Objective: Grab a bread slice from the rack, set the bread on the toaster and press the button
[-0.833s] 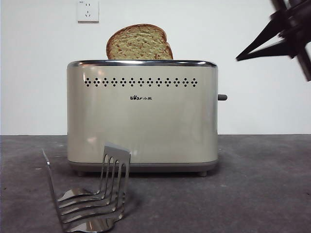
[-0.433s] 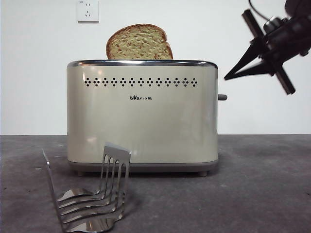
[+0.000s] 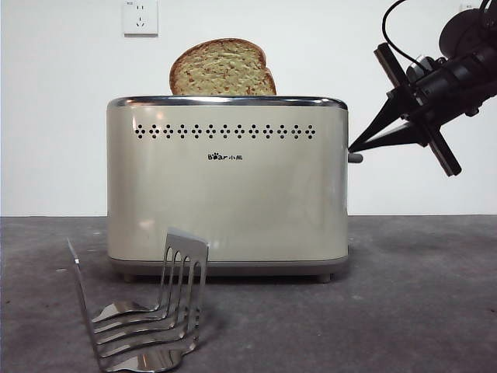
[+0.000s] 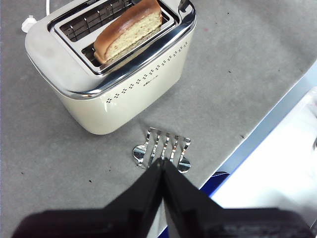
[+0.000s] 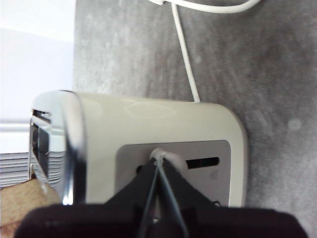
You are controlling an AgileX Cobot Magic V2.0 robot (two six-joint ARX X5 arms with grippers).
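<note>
The slice of bread [image 3: 223,70] stands upright in the slot of the cream toaster [image 3: 225,202], its rounded top above the chrome rim. The steel rack [image 3: 147,318] stands with no bread in it, in front of the toaster, to the left. My right gripper [image 3: 351,148] is shut, and its tip touches the top of the grey button [image 3: 356,157] on the toaster's narrow side. The right wrist view shows these jaws [image 5: 158,157] closed against the knob [image 5: 163,152], not gripping it. My left gripper [image 4: 162,161] is shut and empty, high above the rack [image 4: 166,148], clear of the toaster [image 4: 129,94].
A white wall socket [image 3: 140,17] is behind the toaster. The toaster's white cable [image 5: 185,54] runs across the grey table behind it, with its plug [image 4: 28,23] lying there. The table's edge [image 4: 257,144] runs close beside the rack.
My right gripper has come down and leftward from the upper right corner to the toaster's side. Its tip now rests on the button. Bread, toaster and rack have not moved.
</note>
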